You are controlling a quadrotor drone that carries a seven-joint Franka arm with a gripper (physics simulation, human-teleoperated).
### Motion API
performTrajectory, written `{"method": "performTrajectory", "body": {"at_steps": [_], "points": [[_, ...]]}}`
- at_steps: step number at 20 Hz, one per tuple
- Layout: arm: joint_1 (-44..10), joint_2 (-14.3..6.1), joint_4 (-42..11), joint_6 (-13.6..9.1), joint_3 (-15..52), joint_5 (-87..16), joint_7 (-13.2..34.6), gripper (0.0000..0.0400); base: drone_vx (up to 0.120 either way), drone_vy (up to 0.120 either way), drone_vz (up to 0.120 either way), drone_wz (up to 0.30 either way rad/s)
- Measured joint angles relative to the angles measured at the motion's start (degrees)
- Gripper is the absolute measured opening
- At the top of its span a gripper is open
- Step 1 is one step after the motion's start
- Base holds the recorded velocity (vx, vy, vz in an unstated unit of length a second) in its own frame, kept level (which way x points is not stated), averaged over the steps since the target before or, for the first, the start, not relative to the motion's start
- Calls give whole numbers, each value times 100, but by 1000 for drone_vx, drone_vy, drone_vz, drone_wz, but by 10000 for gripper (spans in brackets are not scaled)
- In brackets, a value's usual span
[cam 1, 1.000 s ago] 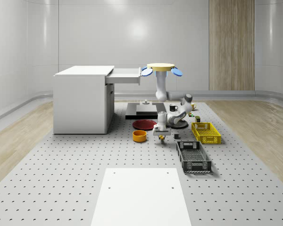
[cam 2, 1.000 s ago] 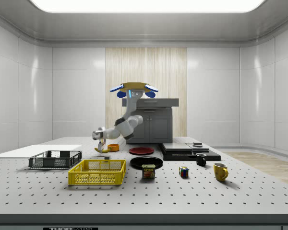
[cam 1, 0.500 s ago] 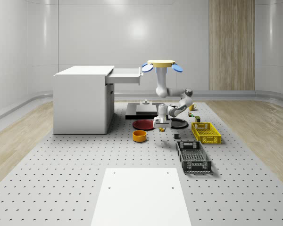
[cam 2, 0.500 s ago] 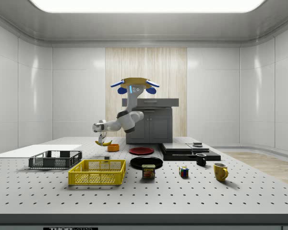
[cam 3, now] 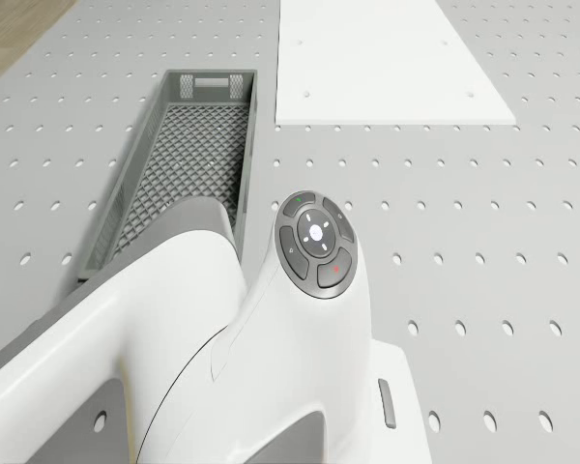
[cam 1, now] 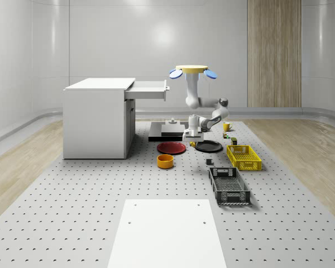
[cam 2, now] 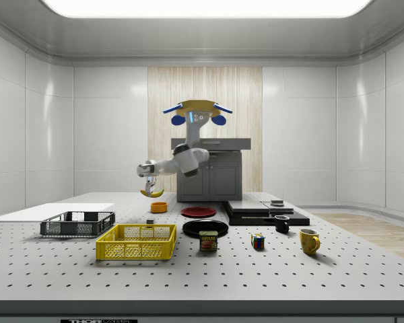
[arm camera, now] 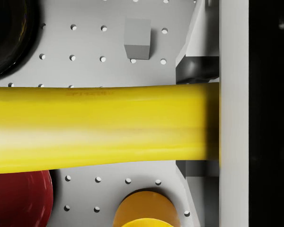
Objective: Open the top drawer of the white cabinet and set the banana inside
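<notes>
The yellow banana (cam 2: 151, 193) hangs in the air above the table, and my gripper (cam 2: 150, 188) is shut on it. In the wrist view the banana (arm camera: 99, 127) lies straight across between the fingers (arm camera: 195, 68). The drone (cam 1: 192, 69) hovers over the table above the plates, to the whole-scene view's right of the white cabinet (cam 1: 97, 120). The cabinet's top drawer (cam 1: 149, 89) stands pulled out toward the drone. My gripper (cam 1: 192, 134) hangs well below drawer height and to its right.
Under the gripper lie a red plate (cam 1: 172, 147), an orange bowl (cam 1: 165, 161) and a black plate (cam 1: 209, 146). A yellow basket (cam 1: 243, 157) and a dark crate (cam 1: 229, 185) stand nearer the front right. A white panel (cam 1: 166, 231) covers the table's front.
The drone has climbed and the arm has lifted the banana from just above the table to well above the bowl. The gripper has drawn back toward the plates.
</notes>
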Motion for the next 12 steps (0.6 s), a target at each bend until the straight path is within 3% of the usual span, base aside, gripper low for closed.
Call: {"method": "performTrajectory", "body": {"at_steps": [12], "points": [[16, -45, 0, 37, -9, -28, 6, 190, -120, 0, 120, 0]]}}
